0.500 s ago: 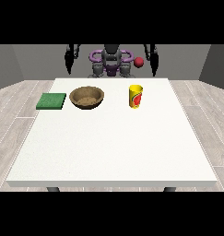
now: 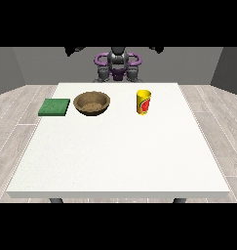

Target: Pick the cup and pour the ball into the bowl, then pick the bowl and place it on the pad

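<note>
The yellow cup (image 2: 143, 102) stands upright on the white table (image 2: 120, 161), towards the far edge and right of centre. Nothing touches it, and whether a ball sits inside cannot be made out from here. To its left, apart from it, sits the brown bowl (image 2: 92, 103), and further left, just beside the bowl, lies the green pad (image 2: 54, 107). The robot (image 2: 118, 66) waits behind the far edge. Dark shapes show high at both sides near the top, but whether those are its hands, and how any fingers lie, I cannot tell. So the pick is not yet begun. My call: come at the cup from the side, grasp mid-body, keep it upright, then tip slowly over the bowl's middle.
</note>
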You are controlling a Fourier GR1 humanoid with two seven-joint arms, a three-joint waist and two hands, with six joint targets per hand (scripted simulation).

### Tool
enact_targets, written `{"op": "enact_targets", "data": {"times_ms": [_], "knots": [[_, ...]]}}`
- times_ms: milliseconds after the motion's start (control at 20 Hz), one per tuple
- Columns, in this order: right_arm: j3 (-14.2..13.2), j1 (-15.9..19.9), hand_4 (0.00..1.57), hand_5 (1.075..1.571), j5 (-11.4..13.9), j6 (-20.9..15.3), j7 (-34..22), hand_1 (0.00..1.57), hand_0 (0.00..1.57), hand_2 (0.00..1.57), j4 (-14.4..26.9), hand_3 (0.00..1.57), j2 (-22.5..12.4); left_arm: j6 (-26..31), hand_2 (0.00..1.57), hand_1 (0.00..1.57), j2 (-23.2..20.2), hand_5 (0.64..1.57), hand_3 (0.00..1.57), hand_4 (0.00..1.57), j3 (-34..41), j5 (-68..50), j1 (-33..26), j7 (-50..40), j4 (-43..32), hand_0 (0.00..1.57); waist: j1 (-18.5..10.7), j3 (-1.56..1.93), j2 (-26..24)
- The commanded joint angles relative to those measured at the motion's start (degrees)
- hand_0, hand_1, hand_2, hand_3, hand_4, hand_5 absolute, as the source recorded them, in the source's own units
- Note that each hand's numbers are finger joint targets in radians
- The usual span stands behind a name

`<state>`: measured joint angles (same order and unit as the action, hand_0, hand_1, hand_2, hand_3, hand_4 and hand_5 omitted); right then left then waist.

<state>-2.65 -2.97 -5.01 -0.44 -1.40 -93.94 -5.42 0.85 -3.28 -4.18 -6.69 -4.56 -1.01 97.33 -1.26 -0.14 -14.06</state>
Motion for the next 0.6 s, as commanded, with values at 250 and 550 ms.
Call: {"op": "enact_targets", "data": {"times_ms": [250, 550], "knots": [[2.34, 1.37, 0.0, 1.565, 1.62, -2.18, 3.74, 0.0, 0.0, 0.0, -3.27, 0.0, 3.98, -5.53, 0.0, 0.0, 3.22, 1.478, 0.0, 0.0, -7.67, 3.52, -1.23, 6.55, 5.21, 0.0, 0.23, 0.14, 7.57], [-0.13, 7.62, 0.0, 1.563, 0.21, 1.69, 9.31, 0.0, 0.0, 0.0, 2.53, 0.0, 1.44, -4.73, 0.0, 0.0, 0.63, 1.376, 0.0, 0.0, 0.17, 3.54, 10.63, 9.05, -0.24, 0.0, 1.45, 0.14, 18.08]]}}
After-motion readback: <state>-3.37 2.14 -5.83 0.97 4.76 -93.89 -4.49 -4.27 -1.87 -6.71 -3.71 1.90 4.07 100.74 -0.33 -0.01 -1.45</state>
